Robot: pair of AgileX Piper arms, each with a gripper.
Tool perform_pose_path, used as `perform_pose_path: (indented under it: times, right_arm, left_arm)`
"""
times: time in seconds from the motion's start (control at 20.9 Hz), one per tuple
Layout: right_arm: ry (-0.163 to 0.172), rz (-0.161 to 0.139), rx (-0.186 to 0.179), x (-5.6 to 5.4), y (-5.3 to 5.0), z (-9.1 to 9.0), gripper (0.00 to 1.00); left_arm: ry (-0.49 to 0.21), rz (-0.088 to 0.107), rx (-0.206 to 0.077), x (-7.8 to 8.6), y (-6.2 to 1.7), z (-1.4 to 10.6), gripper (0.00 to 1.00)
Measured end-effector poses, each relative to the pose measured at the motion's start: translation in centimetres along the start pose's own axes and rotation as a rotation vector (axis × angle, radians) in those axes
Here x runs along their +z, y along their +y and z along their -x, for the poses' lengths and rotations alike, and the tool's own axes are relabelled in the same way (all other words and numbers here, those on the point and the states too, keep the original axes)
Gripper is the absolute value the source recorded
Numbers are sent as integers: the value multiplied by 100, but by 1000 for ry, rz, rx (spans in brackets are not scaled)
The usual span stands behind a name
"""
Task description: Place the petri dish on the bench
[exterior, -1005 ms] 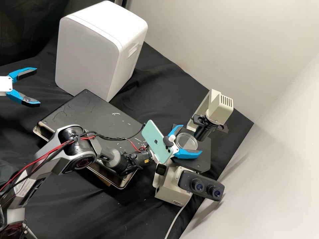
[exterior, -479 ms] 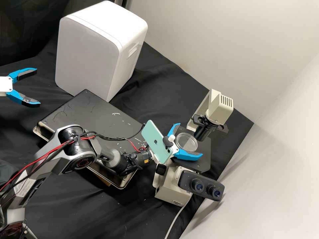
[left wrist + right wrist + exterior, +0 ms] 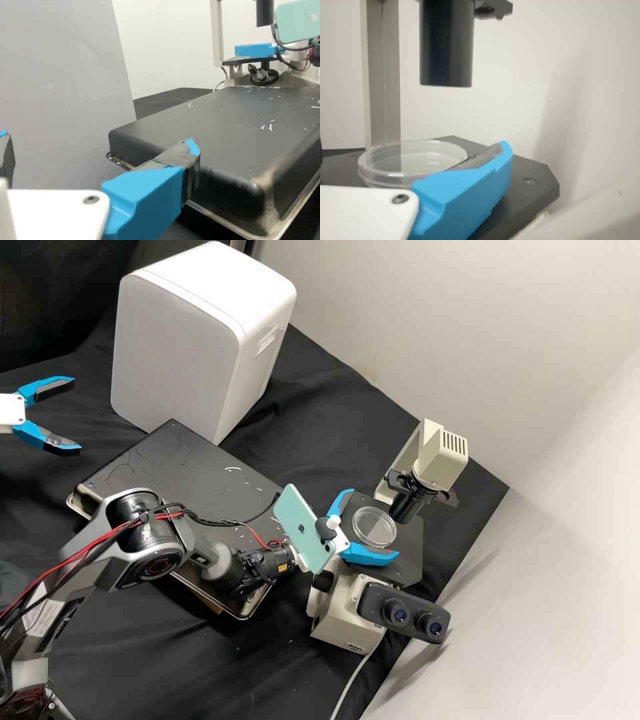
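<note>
While the left gripper [image 3: 67, 415] hangs wide open over the bench's [image 3: 313, 407] left edge, a white box [image 3: 200, 333] and black tray [image 3: 180, 467] sit mid-bench. Right gripper [image 3: 371, 523], jaws wide, flanks the dish [image 3: 405, 157]. Dish lies flat on the microscope [image 3: 347, 617] stage [image 3: 410, 557] near the bench's right edge, under the dark lens tube [image 3: 402, 508].

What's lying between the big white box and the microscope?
In the high view, a flat black tray with white scratches lies between the white box and the microscope, on the black cloth; the right arm hangs over its near edge.
</note>
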Motion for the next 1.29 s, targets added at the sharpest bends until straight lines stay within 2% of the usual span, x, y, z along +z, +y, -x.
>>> perform_pose_path:
  times: [0.53, 0.67, 0.91, 0.96, 1.05, 1.29]
  right_arm:
    - [1, 1, -2, -19, 16, 17, 100]
    - [-13, -1, -15, -33, 28, -25, 100]
    - [-15, -5, -34, -61, 48, -38, 100]
    - [-22, 0, -49, -65, 44, -42, 100]
    - [-25, -18, -57, -84, 56, -51, 100]
    - [-17, -30, -94, -112, 93, -95, 100]
  left_arm:
    - [0, 0, 0, 0, 0, 0, 100]
    - [0, 0, 0, 0, 0, 0, 100]
    - [1, -1, -10, -2, -19, -6, 100]
    - [1, -1, -10, -2, -19, -6, 100]
    - [1, -1, -10, -2, -19, -6, 100]
    - [1, 0, -6, 0, -10, -15, 100]
